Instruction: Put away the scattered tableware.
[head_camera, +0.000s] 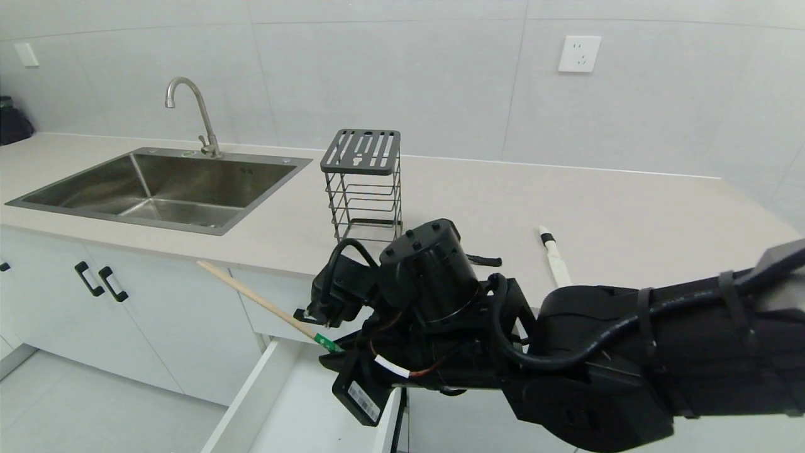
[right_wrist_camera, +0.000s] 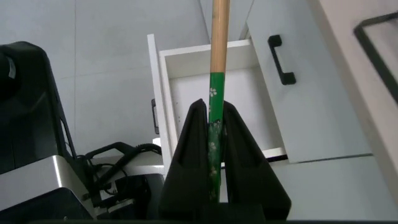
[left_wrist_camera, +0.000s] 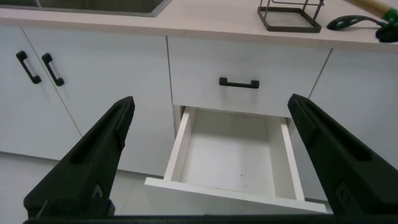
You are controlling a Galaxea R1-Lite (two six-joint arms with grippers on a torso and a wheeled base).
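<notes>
Wooden chopstick (head_camera: 264,303) with a green-painted end, clamped at that end between the closed fingers of the right gripper (head_camera: 319,324); the shaft slants up and away to the robot's left, in front of the cabinet face and above the pulled-out white drawer (head_camera: 251,390). Left gripper (left_wrist_camera: 211,107), fingers spread wide and holding nothing, faces the same drawer from the front. On the pale countertop (head_camera: 629,214): a black wire rack (head_camera: 363,182) beside the sink (head_camera: 163,185), and, well to the right, what appears to be a white-handled utensil (head_camera: 553,255), lying flat.
</notes>
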